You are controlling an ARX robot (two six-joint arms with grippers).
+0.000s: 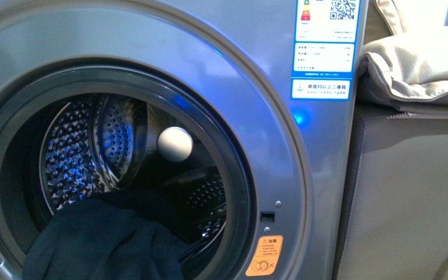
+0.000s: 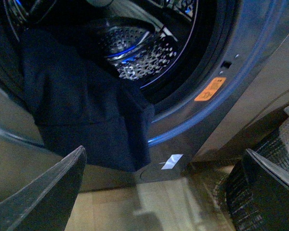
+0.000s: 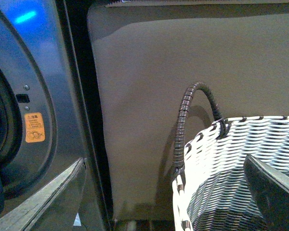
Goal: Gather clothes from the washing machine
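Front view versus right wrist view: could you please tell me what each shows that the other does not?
Only the front view shows the perforated drum, a pale ball inside it and the blue-white label. Only the right wrist view shows the woven basket, its handle and the open right gripper. Both show the washing machine with its grey front and its orange sticker.

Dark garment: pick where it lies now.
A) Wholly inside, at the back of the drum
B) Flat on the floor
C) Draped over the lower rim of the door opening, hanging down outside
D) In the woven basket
C: the dark garment comes out over the lower rim of the washing machine opening and hangs down its front, plainest in the left wrist view.
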